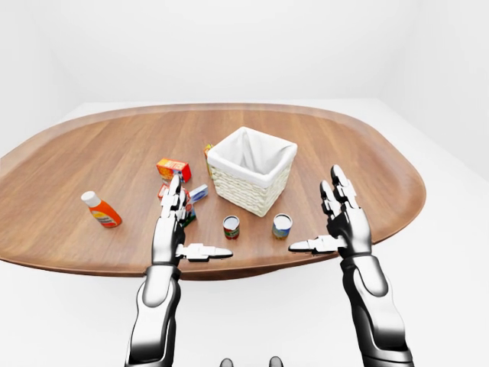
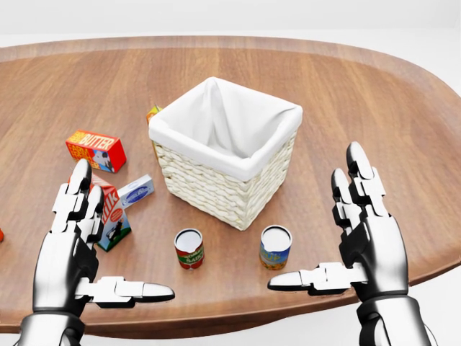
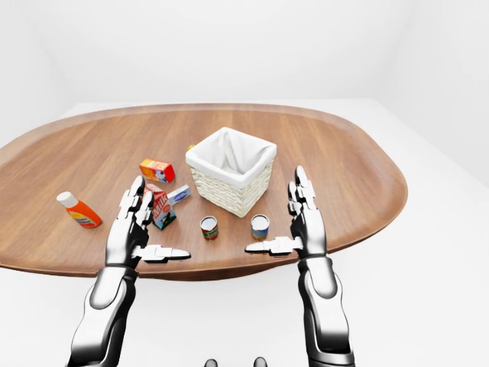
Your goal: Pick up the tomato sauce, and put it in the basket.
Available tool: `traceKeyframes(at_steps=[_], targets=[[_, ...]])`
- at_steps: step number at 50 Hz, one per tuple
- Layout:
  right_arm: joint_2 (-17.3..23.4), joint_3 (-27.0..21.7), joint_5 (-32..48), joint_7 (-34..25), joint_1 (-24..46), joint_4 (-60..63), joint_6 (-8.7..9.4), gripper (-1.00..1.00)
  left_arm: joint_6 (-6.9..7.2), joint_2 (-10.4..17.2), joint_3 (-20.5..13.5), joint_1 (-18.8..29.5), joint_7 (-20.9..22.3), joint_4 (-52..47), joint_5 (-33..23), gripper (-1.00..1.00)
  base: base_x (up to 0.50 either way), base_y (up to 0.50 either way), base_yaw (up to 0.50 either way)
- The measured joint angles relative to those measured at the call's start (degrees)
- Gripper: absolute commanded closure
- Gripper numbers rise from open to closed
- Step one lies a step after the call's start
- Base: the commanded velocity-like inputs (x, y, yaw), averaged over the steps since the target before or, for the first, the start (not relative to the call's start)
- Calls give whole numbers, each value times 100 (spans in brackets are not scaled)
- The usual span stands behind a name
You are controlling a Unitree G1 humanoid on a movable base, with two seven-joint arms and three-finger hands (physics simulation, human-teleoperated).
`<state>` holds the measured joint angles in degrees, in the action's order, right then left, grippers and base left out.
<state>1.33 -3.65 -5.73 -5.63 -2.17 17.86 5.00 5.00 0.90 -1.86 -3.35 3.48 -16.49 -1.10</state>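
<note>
The tomato sauce (image 2: 189, 249) is a small red-labelled can standing upright on the wooden table (image 2: 346, 94), below the basket's near corner in the head view. The wicker basket (image 2: 216, 184) with a white cloth liner stands in the middle of the table and looks empty. My left hand (image 2: 119, 238) hovers open to the left of the can, palm inward, touching nothing. My right hand (image 2: 317, 223) hovers open at the right, beyond a second can (image 2: 275, 247) with a blue and yellow label. Neither hand holds anything.
A milk carton (image 2: 113, 220) stands partly behind my left fingers. A butter box (image 2: 95, 150), a small blue-and-white box (image 2: 135, 191) and an orange carton (image 2: 153, 113) sit left of the basket. An orange bottle (image 1: 101, 211) lies far left. The table edge runs just below both hands.
</note>
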Motion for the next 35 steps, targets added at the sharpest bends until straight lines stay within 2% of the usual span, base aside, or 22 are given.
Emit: traceKeyframes(at_steps=[19,26,35], targets=[[0,-28,-119,-27,16,12,0,-100,0,2,11,10,-1,44,-11,-100,50,0,0],[1,-26,-138,-32,42,18,0,-100,0,0,18,34,0,70,-14,-100,0,-3,0],[2,-29,-141,-41,23,18,0,-100,0,-1,28,14,-1,80,-18,-100,0,-40,0]])
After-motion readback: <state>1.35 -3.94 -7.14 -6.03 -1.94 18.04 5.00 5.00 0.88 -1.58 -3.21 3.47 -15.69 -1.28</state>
